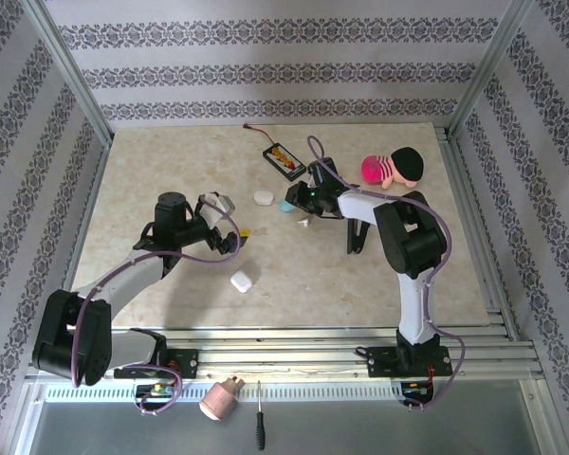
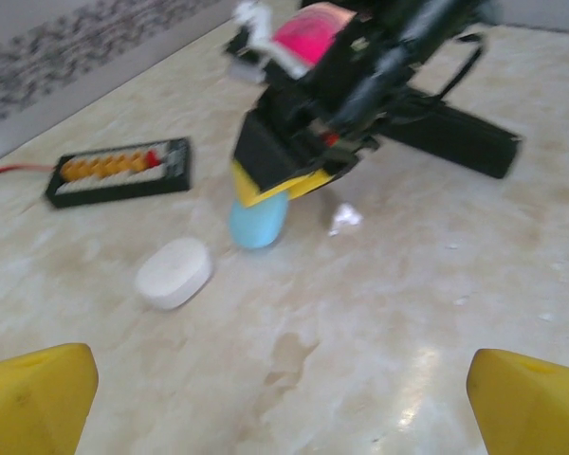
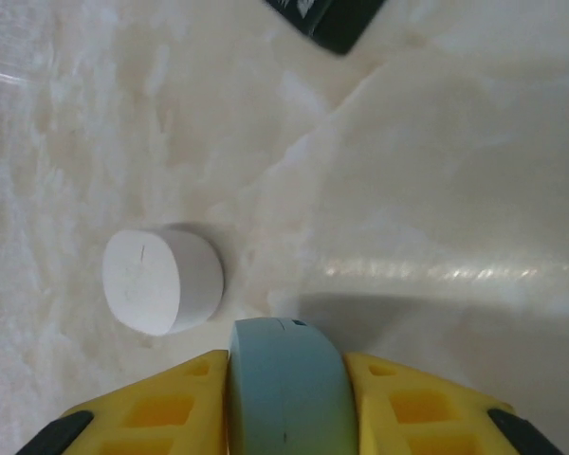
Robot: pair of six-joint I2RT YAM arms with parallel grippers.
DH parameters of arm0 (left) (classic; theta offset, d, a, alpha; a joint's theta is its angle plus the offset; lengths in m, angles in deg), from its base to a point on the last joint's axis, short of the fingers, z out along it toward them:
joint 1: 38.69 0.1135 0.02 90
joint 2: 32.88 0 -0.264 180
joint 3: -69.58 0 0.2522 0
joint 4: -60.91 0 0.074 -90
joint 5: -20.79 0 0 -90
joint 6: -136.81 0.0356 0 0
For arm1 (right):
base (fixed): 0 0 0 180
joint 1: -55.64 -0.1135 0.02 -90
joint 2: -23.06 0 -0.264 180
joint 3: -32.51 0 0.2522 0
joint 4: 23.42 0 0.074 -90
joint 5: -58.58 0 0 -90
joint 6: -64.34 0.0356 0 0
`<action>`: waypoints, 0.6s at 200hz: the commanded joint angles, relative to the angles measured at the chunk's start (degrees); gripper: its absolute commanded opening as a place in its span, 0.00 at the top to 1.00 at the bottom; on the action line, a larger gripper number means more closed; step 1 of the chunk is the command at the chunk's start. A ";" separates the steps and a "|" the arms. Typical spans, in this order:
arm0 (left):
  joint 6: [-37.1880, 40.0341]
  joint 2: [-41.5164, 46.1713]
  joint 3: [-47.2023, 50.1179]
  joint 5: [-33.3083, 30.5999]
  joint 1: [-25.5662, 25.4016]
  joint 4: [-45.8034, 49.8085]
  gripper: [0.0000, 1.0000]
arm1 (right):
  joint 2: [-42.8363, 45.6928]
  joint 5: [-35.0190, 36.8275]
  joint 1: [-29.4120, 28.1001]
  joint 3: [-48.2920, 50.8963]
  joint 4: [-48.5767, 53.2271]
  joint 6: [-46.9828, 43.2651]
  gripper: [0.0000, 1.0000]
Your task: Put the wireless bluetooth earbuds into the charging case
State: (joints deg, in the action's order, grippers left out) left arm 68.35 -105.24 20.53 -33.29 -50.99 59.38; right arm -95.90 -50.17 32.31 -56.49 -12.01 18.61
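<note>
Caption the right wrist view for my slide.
Right gripper pinches a light-blue case beside a white case on the tabletop.

- A robot lab test cell, not a lived-in room — the left arm (image 1: 123,278) and right arm (image 1: 412,248) are bolted to aluminium rails (image 1: 294,343) at the table's near edge.
- Aluminium posts (image 1: 71,71) frame the space, and flat panels of striped, patterned wallpaper (image 1: 266,76) stand in as walls on three sides.
- The tabletop (image 1: 171,171) is a marble-look sheet set inside that frame.
- Purple cables (image 1: 238,237) run loose along the arms.
- Mismatched props sit on the tabletop — a plush doll (image 1: 394,168), a black bead tray (image 1: 284,159), a white case (image 1: 264,197).
- A screwdriver (image 1: 259,428) lies on the metal ledge (image 1: 379,427) in front of the rails.
</note>
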 commanded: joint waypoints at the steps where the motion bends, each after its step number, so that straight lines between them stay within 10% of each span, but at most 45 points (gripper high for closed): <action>1: -7.70 1.58 -2.84 -14.83 -0.69 6.82 0.01 | -0.63 3.52 1.22 -1.92 2.68 -4.32 0.63; 51: -19.35 -0.16 -9.40 -25.86 -0.56 23.66 0.01 | 9.58 4.82 1.95 3.41 3.71 -13.90 0.27; 120: -35.64 -9.24 -18.48 -22.70 2.25 36.67 0.01 | 30.63 6.88 -11.20 21.13 2.99 -34.60 0.13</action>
State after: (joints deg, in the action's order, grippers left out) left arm 41.69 -111.27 5.65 -56.61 -50.44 87.49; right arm -69.36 -45.66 27.57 -40.47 -9.47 -5.13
